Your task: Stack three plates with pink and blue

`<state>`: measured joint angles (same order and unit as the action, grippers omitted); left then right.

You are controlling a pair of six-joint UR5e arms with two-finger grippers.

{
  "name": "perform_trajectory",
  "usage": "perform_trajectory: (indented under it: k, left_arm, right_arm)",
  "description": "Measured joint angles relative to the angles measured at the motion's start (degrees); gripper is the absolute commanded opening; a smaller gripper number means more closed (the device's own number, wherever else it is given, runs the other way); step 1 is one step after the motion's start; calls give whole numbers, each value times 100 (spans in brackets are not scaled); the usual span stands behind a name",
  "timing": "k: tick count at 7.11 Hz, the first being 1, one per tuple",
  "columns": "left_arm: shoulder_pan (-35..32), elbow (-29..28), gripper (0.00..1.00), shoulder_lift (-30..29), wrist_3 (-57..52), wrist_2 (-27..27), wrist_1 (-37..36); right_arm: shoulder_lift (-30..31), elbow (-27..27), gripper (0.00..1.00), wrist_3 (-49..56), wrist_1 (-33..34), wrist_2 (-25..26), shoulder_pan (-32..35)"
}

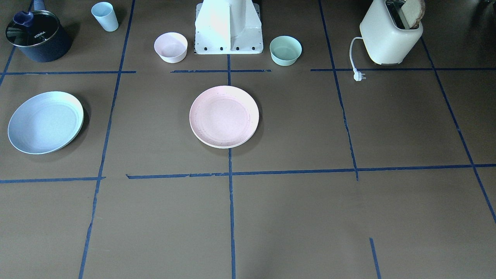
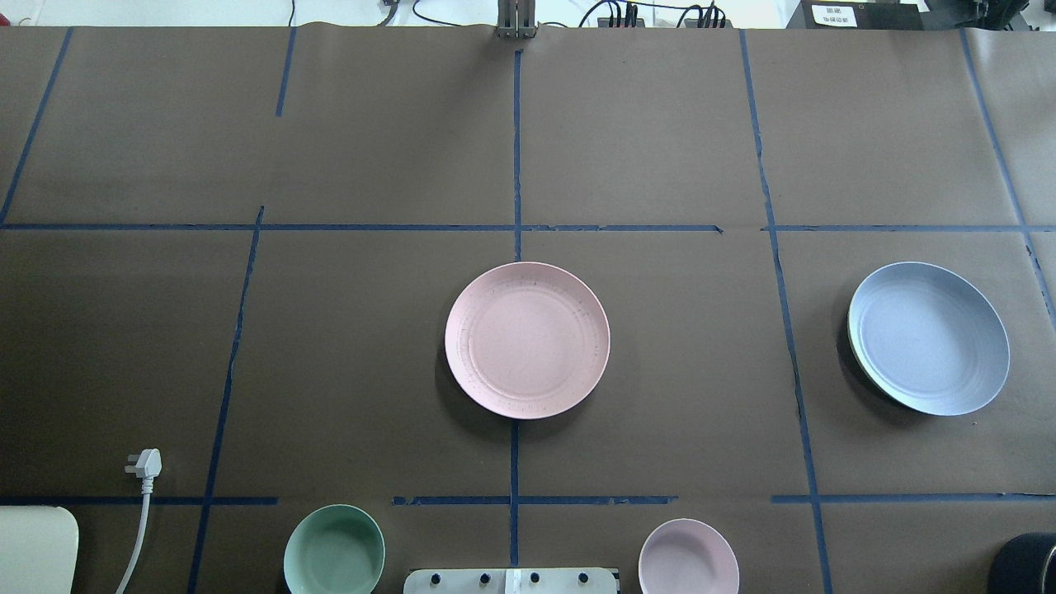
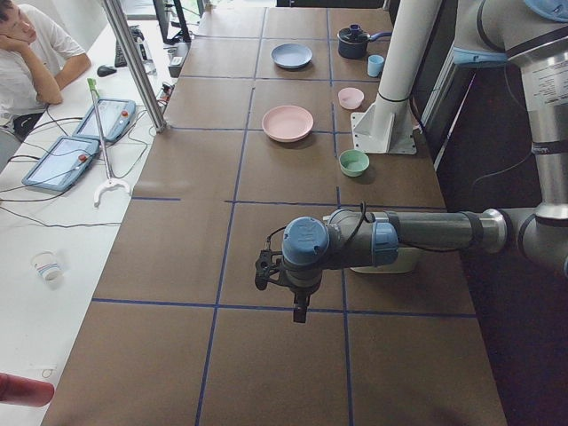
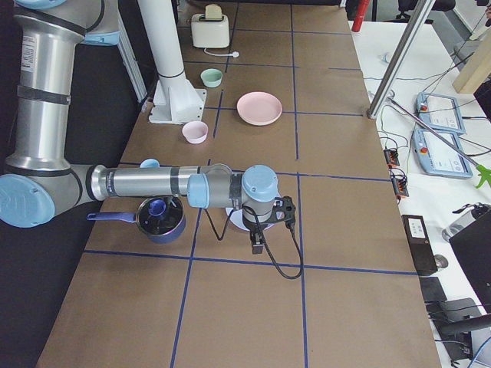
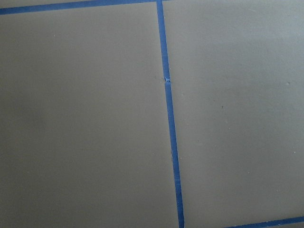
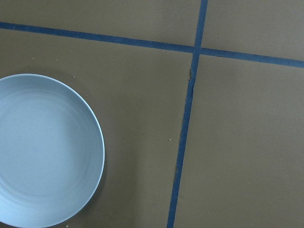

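The pale pink plate (image 1: 224, 116) lies at the table's centre, also in the overhead view (image 2: 527, 340). The pale blue plate (image 1: 45, 122) lies on the robot's right side (image 2: 929, 338) and shows in the right wrist view (image 6: 45, 149). A pale cream-green rim (image 1: 81, 116) peeks out under its edge; no separate cream-white plate shows. The left gripper (image 3: 300, 311) hangs over bare table far from the plates. The right gripper (image 4: 257, 244) hangs above the table beside the blue plate. Both show only in side views, so I cannot tell whether they are open or shut.
A small pink bowl (image 1: 171, 47) and a mint-green bowl (image 1: 285, 50) flank the robot base (image 1: 228, 29). A toaster (image 1: 389, 35) with its loose plug (image 1: 359, 76) stands on the robot's left. A dark pot (image 1: 37, 37) and a blue cup (image 1: 105, 16) stand behind the blue plate.
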<state>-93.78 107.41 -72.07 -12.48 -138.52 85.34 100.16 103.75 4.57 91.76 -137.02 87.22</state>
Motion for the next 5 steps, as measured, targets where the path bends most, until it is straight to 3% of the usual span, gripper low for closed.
perform_trajectory:
  k: [5]
  left_arm:
    - [0,-1,100,0,0,0,0]
  right_arm:
    - [14,-28,100,-262,-102,-68,-149]
